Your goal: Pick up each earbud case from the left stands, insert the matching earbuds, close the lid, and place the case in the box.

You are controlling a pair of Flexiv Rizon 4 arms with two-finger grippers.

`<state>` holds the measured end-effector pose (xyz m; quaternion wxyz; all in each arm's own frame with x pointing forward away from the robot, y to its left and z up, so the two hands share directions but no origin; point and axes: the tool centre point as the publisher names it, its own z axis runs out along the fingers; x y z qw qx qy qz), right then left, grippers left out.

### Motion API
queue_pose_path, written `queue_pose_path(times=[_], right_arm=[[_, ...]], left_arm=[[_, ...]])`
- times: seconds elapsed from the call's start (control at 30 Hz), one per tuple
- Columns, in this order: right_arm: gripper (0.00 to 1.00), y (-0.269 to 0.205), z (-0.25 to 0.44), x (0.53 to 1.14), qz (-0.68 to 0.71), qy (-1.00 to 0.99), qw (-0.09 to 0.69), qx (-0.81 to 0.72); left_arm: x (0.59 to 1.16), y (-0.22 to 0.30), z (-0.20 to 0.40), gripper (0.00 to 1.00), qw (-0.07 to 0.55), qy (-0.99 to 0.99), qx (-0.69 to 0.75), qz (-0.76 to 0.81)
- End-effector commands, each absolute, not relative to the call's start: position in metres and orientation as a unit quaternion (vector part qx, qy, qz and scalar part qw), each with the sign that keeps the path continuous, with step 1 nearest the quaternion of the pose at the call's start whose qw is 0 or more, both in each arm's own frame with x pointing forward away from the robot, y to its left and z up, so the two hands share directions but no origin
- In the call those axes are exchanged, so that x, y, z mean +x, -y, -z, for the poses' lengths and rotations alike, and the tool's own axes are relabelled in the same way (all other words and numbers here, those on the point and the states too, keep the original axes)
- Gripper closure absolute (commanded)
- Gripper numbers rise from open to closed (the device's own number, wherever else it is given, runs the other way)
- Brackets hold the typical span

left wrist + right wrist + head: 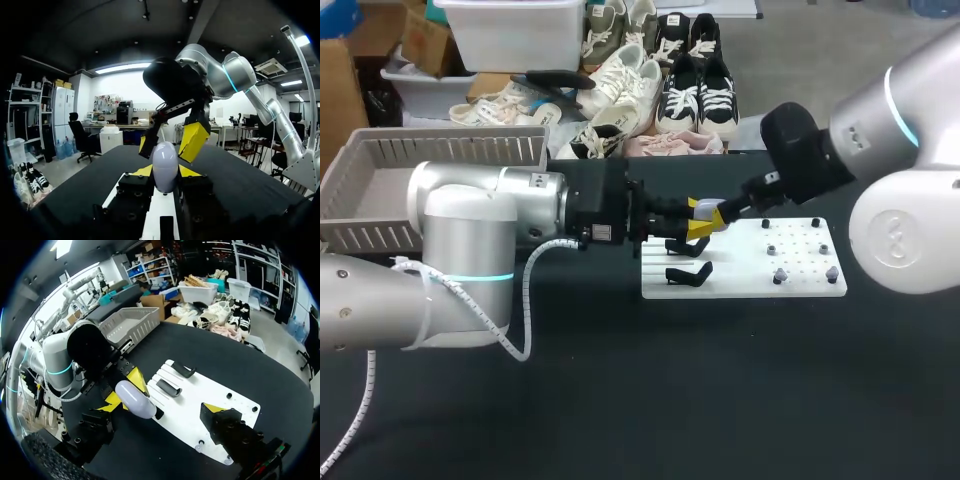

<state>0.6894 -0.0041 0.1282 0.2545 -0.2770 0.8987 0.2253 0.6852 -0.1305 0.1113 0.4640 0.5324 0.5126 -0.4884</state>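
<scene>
A white earbud case (165, 167) sits upright between the yellow tips of my left gripper (165, 173), which is shut on it. In the head view the left gripper (698, 232) hovers over the left end of the white board (750, 285). My right gripper (164, 404) stands wide open around the case (135, 399), its yellow fingers (192, 140) on either side without touching. Two black stands (686, 246) (688, 273) lie empty on the board under the grippers. Small earbuds rest on pegs at the board's right half.
A grey slatted basket (380, 170) stands at the table's back left. The black tabletop (670, 390) stretches in front of the board. My right arm (880, 150) comes in over the board's right side.
</scene>
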Motion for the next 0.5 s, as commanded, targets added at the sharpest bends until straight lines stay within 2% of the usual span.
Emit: queue_pose_path(times=[0.03, 0.5], right_arm=[[0.00, 0.002, -0.130, 0.692, -0.223, -0.900, 0.255, -0.275], [0.00, 0.003, -0.146, 0.708, -0.216, -0.897, 0.272, -0.272]], left_arm=[[0.687, 0.131, -0.111, 1.00, 0.463, -0.512, 0.533, 0.489], [0.687, 0.131, -0.111, 1.00, 0.463, -0.512, 0.533, 0.489]])
